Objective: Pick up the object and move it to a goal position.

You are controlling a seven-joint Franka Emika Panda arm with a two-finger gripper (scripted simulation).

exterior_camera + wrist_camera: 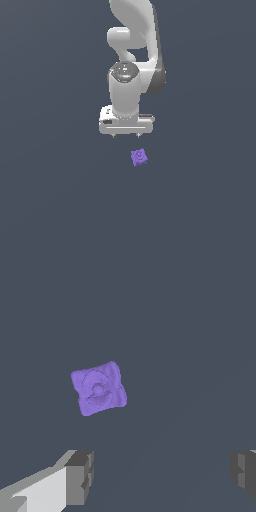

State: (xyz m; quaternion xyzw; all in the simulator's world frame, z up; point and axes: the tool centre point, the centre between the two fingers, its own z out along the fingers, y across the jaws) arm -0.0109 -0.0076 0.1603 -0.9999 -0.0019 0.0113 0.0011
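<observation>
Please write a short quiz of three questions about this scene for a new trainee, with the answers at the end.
1. True or false: the end effector is closed on the purple object.
2. Multiple choice: in the exterior view, the purple object lies (A) directly between the fingers, (B) below the end effector and slightly toward the exterior view's right, (C) on top of the arm.
3. Fill in: the jaws stand ____, with nothing between them.

Key:
1. False; the two are apart.
2. B.
3. Open.
</observation>
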